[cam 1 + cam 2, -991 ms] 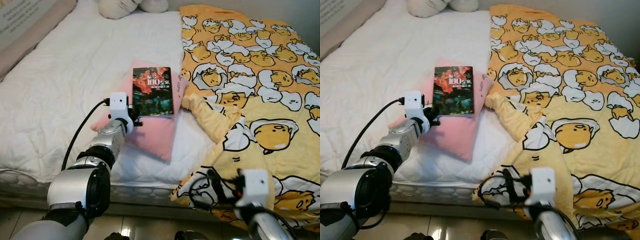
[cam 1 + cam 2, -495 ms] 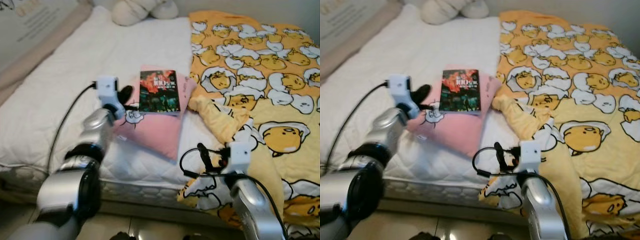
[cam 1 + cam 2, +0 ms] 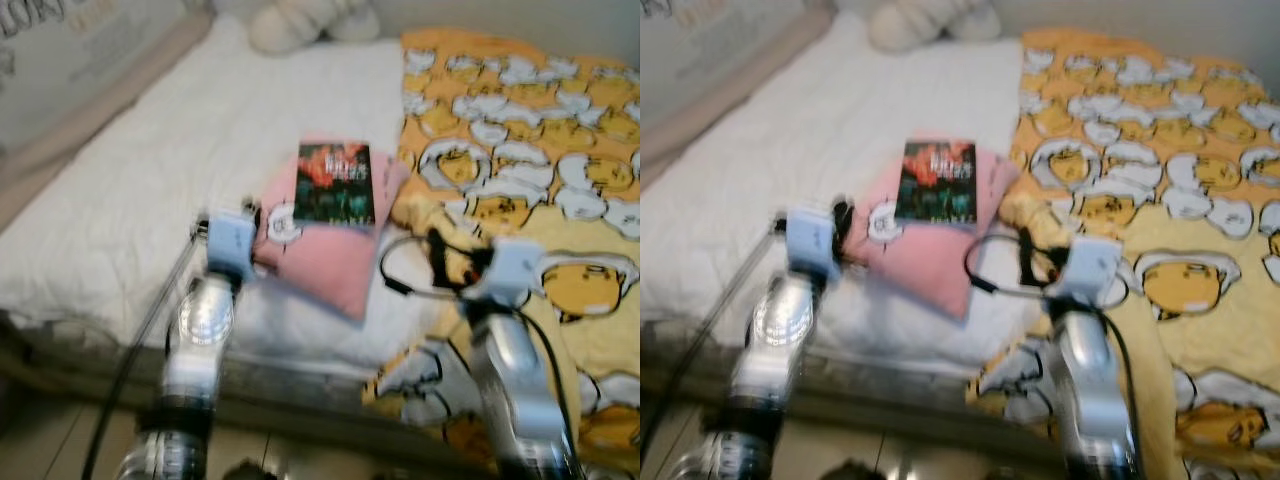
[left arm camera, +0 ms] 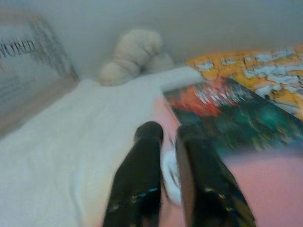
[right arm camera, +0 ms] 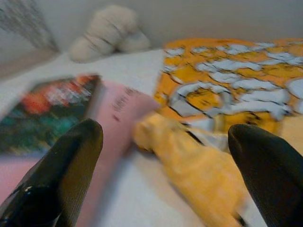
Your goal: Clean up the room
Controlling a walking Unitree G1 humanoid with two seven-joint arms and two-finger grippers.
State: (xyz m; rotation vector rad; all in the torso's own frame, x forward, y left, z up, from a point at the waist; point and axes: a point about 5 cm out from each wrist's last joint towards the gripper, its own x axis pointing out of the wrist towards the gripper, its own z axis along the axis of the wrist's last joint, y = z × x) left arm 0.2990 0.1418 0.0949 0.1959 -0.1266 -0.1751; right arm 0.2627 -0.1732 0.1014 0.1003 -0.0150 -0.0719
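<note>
In the left eye view, which is blurred, a book (image 3: 335, 182) with a dark red and green cover lies flat on a pink pillow (image 3: 325, 250), and the pillow lies on the white mattress of a bed (image 3: 150, 170). Just to the right of the pillow there is a yellow blanket (image 3: 540, 170) with a pattern of white and yellow egg figures, and its folded edge comes close to the pillow. At the head of the bed there is a cream plush toy (image 3: 300, 20). The left gripper (image 3: 262, 215) is at the left edge of the pillow, near the book but not on it; how its fingers stand cannot be read here. The right gripper (image 3: 440, 262) is above the edge of the blanket, to the right of the pillow. The right eye view shows the same scene, with the book (image 3: 937, 183) on the pillow between the two arms. In the left wrist view the left gripper (image 4: 168, 137) has its two black fingers (image 4: 142, 175) nearly together, with only a narrow gap, and nothing is held between them; the tips are over the pink pillow, just beside the near edge of the book. In the right wrist view the right gripper (image 5: 165, 135) is wide open and holds nothing; between its fingers (image 5: 66, 161) one sees the folded yellow blanket and the side of the pink pillow.
</note>
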